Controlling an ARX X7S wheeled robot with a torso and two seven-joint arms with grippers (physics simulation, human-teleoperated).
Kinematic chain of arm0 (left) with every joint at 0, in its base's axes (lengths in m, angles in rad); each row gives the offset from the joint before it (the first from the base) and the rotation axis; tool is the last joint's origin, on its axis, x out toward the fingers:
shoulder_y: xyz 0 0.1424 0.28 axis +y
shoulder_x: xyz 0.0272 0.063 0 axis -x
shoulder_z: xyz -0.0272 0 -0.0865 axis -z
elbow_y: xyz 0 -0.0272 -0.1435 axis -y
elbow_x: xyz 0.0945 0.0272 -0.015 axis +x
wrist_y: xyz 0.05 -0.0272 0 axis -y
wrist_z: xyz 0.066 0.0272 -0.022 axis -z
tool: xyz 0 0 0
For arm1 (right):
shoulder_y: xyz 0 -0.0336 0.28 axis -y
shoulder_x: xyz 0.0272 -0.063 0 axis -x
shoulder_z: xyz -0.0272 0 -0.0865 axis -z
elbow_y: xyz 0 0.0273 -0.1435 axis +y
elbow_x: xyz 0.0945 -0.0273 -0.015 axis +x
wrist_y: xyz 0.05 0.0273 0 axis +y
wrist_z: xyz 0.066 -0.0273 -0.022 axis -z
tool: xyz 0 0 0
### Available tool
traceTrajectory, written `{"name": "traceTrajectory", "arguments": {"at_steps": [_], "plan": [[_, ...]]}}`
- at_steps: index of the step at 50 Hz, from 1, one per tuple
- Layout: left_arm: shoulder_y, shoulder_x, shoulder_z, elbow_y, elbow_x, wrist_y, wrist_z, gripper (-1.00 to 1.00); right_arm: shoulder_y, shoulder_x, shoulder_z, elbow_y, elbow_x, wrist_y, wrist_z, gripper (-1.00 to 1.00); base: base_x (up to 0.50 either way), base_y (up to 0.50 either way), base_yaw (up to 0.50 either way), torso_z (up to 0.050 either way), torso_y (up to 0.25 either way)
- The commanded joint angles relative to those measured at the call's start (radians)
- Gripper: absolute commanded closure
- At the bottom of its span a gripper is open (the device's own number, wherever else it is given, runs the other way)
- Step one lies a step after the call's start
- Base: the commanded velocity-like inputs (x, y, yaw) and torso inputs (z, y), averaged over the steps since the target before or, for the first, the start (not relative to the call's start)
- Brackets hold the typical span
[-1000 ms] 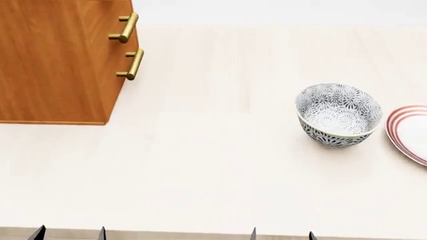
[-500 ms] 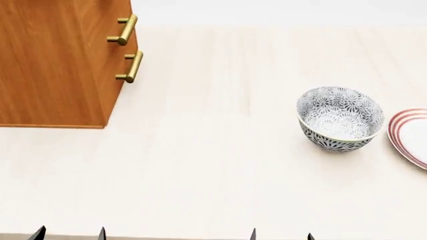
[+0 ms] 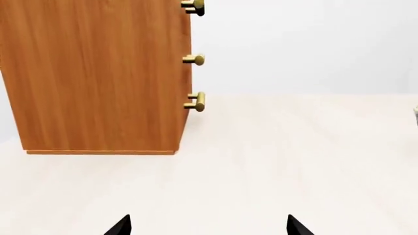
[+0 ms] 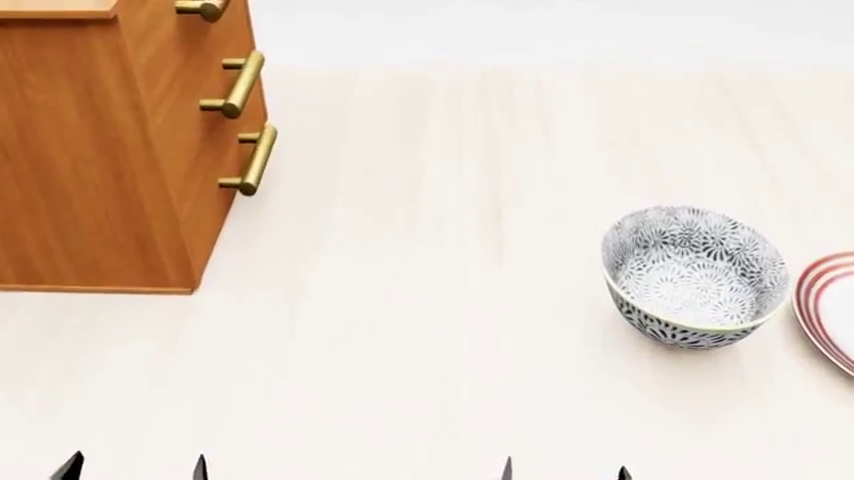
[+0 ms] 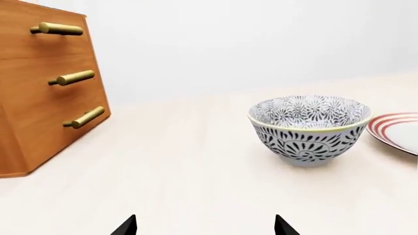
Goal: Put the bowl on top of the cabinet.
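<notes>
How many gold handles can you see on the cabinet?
3: a top handle, a middle handle and a bottom handle, stacked on the cabinet front. More may be hidden.

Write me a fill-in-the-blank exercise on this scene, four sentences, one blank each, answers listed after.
1. The bowl stands on the table, not yet on the ____.
2. Beside the bowl lies a white plate with ____ rings.
3. The cabinet shows ____ brass handles in the right wrist view.
4. The right gripper and left gripper both stand ____, holding nothing.

Missing words: cabinet; red; three; open
</notes>
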Motion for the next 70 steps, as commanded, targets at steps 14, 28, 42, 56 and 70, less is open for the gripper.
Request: {"name": "traceTrajectory", "arguments": {"at_steps": [14,28,42,56,70], "plan": [[0.112,-0.022,0.015,0.205,0.070,0.010,-0.101,-1.00,-0.151,0.038,-0.012,-0.186,0.008,-0.105,0.010,-1.00,0.04,0.00,0.00,0.000,0.000],[0.117,-0.031,0.032,0.207,0.077,0.018,-0.113,-1.00,-0.147,0.045,-0.023,-0.175,0.006,-0.119,0.015,-1.00,0.00,0.00,0.00,0.019,0.000],[0.112,-0.041,0.043,0.194,0.064,0.023,-0.113,-1.00,-0.149,0.054,-0.028,-0.175,0.014,-0.128,0.023,-1.00,0.00,0.00,0.00,0.050,0.000],[0.109,-0.049,0.053,0.196,0.059,0.019,-0.120,-1.00,-0.145,0.062,-0.038,-0.172,0.012,-0.129,0.032,-1.00,0.00,0.00,0.00,0.050,0.000],[0.095,-0.048,0.054,0.187,0.064,-0.005,-0.148,-1.00,-0.143,0.070,-0.042,-0.177,0.027,-0.130,0.037,-1.00,0.02,0.00,0.00,0.030,0.000]]}}
